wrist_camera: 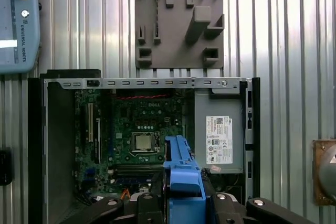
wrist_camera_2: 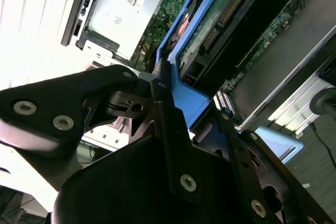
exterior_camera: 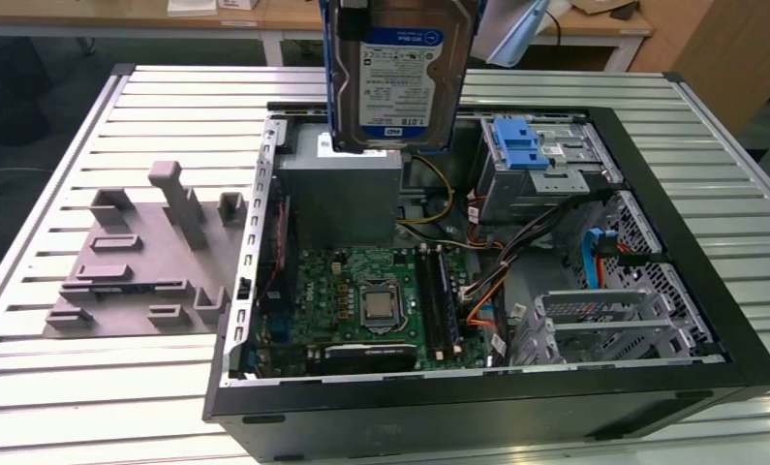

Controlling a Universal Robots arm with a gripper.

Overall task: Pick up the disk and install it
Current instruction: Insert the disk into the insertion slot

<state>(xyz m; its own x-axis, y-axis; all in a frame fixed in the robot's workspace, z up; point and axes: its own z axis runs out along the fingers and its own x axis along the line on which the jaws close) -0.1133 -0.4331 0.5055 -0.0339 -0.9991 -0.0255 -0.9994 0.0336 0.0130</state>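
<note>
The gripper (wrist_camera_2: 189, 98), jaws clamped on the blue caddy, is holding the disk (exterior_camera: 395, 73) upright with its white-and-blue label facing the exterior view, hanging over the open computer case's (exterior_camera: 488, 426) far edge, above the white-stickered grey power-supply box (exterior_camera: 339, 194) and near the blue-latched drive cage (exterior_camera: 546, 160).
</note>
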